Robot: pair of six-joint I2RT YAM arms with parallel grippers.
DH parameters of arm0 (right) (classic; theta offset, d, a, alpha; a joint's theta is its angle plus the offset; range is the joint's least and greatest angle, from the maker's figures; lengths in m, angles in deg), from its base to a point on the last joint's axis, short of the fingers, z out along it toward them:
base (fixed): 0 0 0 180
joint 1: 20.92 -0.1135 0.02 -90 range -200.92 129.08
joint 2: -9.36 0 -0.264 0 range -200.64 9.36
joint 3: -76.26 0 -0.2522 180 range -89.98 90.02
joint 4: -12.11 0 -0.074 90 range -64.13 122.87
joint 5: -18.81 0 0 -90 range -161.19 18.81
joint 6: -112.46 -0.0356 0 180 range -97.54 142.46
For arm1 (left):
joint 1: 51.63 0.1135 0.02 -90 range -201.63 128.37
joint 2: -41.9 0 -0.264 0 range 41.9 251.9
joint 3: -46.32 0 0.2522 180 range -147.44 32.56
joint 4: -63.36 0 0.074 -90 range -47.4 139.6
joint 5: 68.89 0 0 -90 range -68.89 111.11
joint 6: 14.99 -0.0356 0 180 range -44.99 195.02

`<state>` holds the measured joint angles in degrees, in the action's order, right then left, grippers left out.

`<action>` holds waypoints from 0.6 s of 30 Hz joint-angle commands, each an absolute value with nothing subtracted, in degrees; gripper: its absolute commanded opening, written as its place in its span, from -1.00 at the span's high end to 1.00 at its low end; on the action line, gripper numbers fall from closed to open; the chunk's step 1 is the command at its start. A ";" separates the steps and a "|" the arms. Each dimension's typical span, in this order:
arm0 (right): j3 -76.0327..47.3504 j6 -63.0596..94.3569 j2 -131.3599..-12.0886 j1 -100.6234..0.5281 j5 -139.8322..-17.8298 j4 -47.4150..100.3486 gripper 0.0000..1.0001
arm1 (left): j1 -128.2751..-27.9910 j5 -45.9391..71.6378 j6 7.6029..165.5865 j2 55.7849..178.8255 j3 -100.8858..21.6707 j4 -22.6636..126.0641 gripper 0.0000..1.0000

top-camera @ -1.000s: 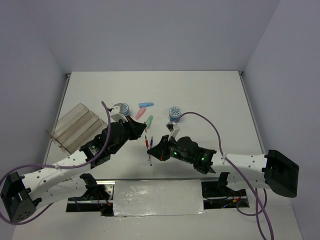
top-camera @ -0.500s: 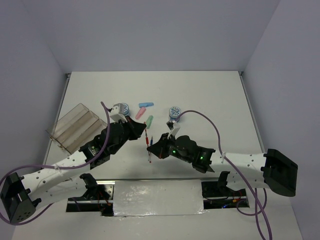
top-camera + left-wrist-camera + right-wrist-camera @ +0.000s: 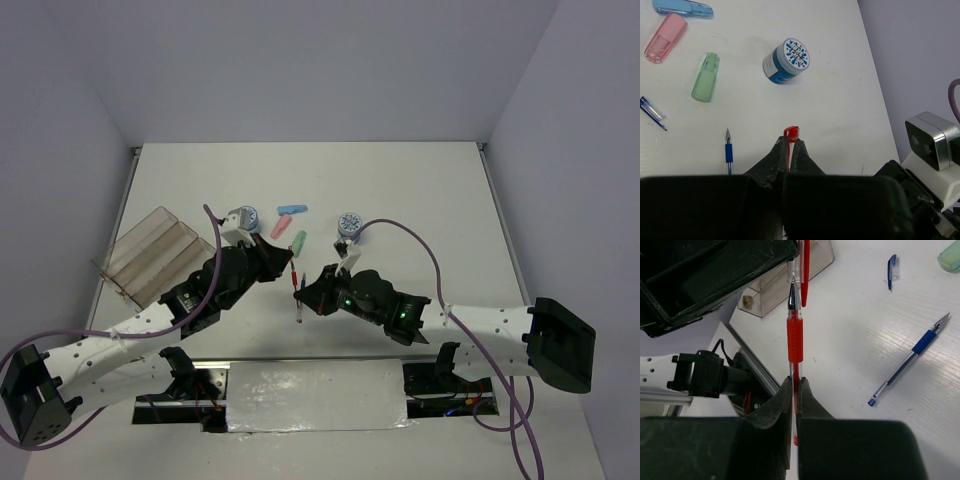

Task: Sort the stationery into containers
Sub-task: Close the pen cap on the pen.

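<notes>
Tip of the red pen [image 3: 795, 342] sits just at the mouth of the red cap [image 3: 791, 132]. Your right gripper [image 3: 795, 381] clamps the pen's barrel and your left gripper [image 3: 790, 142] pinches the cap. Beside them a blue pen [image 3: 912, 356] lies on the white table [image 3: 420, 190]. Your clear tray [image 3: 150, 252] rests well off to the left.

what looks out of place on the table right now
The blue pen lies uncapped on the table, its blue cap apart from it. The red pen is uncapped too: the right claw grips it, tip at the mouth of a red cap in the left claw. Nothing looks spilled or broken.
</notes>
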<state>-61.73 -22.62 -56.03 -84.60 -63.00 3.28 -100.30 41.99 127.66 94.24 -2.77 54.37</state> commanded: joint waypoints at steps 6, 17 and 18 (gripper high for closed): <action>-57.64 -20.61 -56.74 -83.41 -61.78 2.67 1.00 | -100.50 40.27 128.45 93.14 -1.01 58.30 1.00; -57.63 -17.44 -57.26 -82.09 -62.84 -2.42 1.00 | -100.50 37.64 130.65 91.56 1.97 59.79 1.00; -57.72 -17.27 -57.44 -82.09 -62.84 -3.21 1.00 | -100.59 37.46 130.82 91.30 2.32 60.05 1.00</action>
<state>-60.28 -19.08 -57.47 -82.76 -64.03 3.30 -100.30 39.87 129.49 92.51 1.05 58.07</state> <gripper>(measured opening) 0.031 0.055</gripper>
